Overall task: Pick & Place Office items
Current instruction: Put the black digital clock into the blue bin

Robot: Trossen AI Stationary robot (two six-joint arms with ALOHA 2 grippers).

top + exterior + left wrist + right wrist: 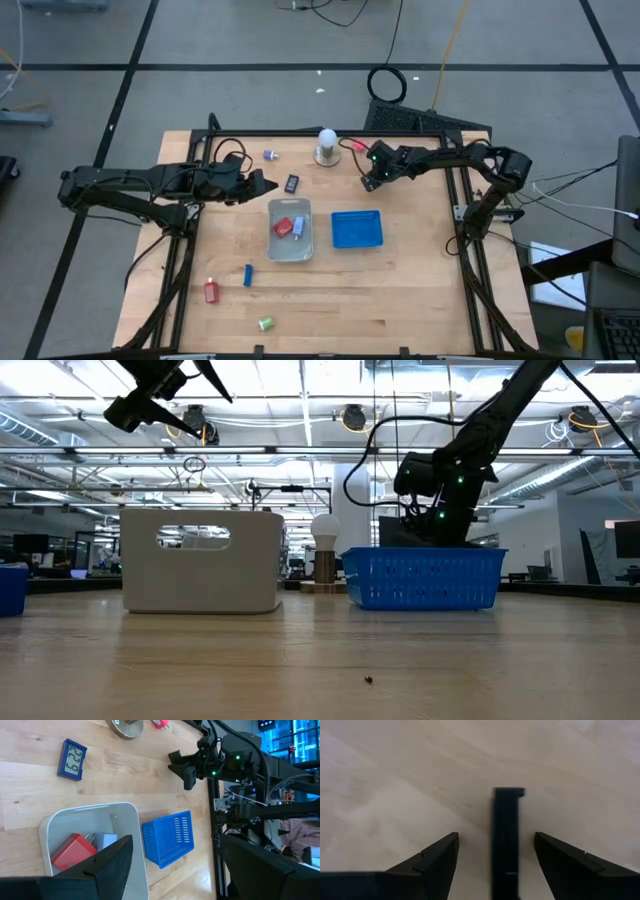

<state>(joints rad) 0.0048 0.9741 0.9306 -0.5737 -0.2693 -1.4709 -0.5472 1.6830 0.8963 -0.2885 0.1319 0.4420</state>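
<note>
Left gripper (262, 183) raised high above the table (400, 290), just beside the small digital clock (292, 184) and short of the clear tray (290, 252); fingers spread apart, nothing between them. Right gripper (368, 180) low over the wood, behind the blue basket (357, 229) and near the white ball on its round base (327, 146); fingers (437, 855) released and standing on either side of a slim black item (506, 840), a gap of bare wood on each side, no contact with it. Inside the clear tray, a red item (283, 227) and a light blue item (298, 228), side by side. Blue basket just beside the tray, toward the right arm. Purple item (270, 155) near the table's far edge, between the left gripper and the white ball. Another red piece (350, 145) just beside the ball's base, toward the right gripper. Well apart from all this, near the front left corner: a second red item (211, 291), a blue item (248, 275) close beside it, and a green item (265, 323) nearest the front edge. All loose items flat on the wood, none held.
</note>
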